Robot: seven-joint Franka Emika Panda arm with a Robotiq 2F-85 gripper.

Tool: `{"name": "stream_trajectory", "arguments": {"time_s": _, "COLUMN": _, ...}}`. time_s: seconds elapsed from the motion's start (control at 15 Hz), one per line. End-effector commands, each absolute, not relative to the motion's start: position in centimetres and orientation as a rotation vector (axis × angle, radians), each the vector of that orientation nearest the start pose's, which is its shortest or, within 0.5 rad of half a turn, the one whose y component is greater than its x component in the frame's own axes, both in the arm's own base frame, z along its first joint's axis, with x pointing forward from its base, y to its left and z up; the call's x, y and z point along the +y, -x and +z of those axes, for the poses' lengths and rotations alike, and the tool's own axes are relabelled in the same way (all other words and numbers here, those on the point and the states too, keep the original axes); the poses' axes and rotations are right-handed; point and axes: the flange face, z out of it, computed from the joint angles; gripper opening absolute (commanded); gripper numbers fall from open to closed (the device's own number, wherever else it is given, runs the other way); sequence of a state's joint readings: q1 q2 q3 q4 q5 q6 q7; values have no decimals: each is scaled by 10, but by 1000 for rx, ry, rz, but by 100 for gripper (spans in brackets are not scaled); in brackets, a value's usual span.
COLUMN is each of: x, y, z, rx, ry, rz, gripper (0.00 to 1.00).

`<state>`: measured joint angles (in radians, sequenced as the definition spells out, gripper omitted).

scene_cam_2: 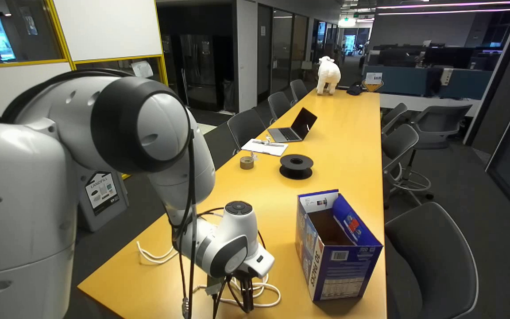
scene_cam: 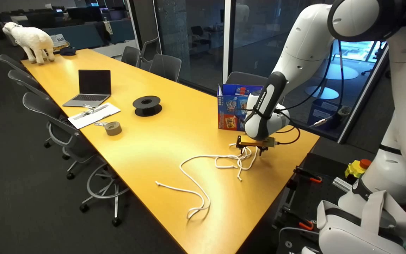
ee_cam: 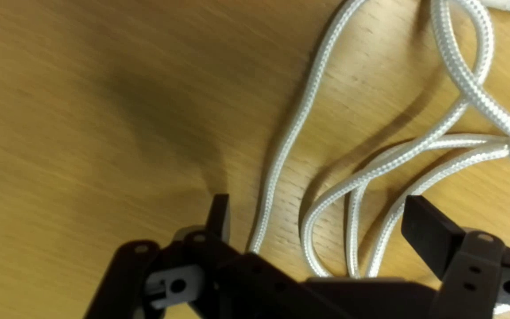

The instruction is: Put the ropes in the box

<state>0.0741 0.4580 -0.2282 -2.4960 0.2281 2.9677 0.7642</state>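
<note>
Pincer (ee_cam: 318, 210): nearest the wrist camera, its 2 blocky black fingers (ee_cam: 434, 235) released and spread wide, 4 strands of white cord (ee_cam: 368, 175) passing between them, none gripped.
Cords' place: a loose tangle on the bench (scene_cam: 143, 151) near its robot-end edge, a long run curving out towards the long edge opposite the blue box (scene_cam_2: 345, 268).
Feel of the cords: probably light, limp and hard to damage; they should drape rather than keep a shape.
Slip: the sheen suggests a lone strand might slide between flat fingers.
Where to take hold: likely the 3 bunched strands between the fingers, pinched low against the wood, which should bring up more than 1 loop.
Trailing run: liable to drag, so a high lift over the box rim seems called for.
Braid: fine, tight and round, with shadows where loops arch off the bench; some ends look bound.
Blue box: upright, printed cardboard, probably thin-walled, its top uncovered, its lower inside dark brown; it stands close to a long edge, towards the robot-end corner, and a knock could shift it.
Bench top: yellowish wood, fine-grained, softly shining.
Black spool (scene_cam: 147, 106): 2 round flanges on a short hub, midway between the long edges.
Tape roll (scene_cam: 114, 128): squat brown ring, near the long edge opposite the box.
</note>
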Motion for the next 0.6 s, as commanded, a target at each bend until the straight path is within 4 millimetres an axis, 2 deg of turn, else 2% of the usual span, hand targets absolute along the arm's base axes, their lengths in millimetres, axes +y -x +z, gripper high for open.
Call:
{"name": "stream_trajectory", "arguments": {"time_s": 0.0, "x": -93, "y": -456, "z": 114, "rx": 1742, "ry": 2646, "rz": -143, "gripper": 100}}
{"name": "stream_trajectory", "arguments": {"time_s": 0.53, "x": -94, "y": -460, "z": 112, "rx": 1790, "ry": 2596, "rz": -193, "gripper": 100}}
